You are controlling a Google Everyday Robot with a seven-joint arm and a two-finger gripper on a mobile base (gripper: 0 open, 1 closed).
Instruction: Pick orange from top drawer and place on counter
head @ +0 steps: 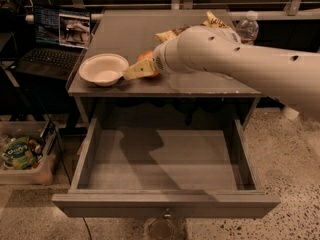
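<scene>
The orange (148,57) sits on the counter (129,34) near its front edge, just right of a white bowl; only its top shows behind the gripper. My gripper (139,70) is at the end of the thick white arm (235,64), low over the counter and right against the orange. The top drawer (165,160) is pulled wide open below, its flat grey bottom bare, with a small metal knob (166,214) on its front.
A white bowl (103,69) stands at the counter's front left. Snack bags (167,35) and a water bottle (246,28) are at the back right. An open laptop (62,34) is to the left. A bin of packets (22,155) sits on the floor at left.
</scene>
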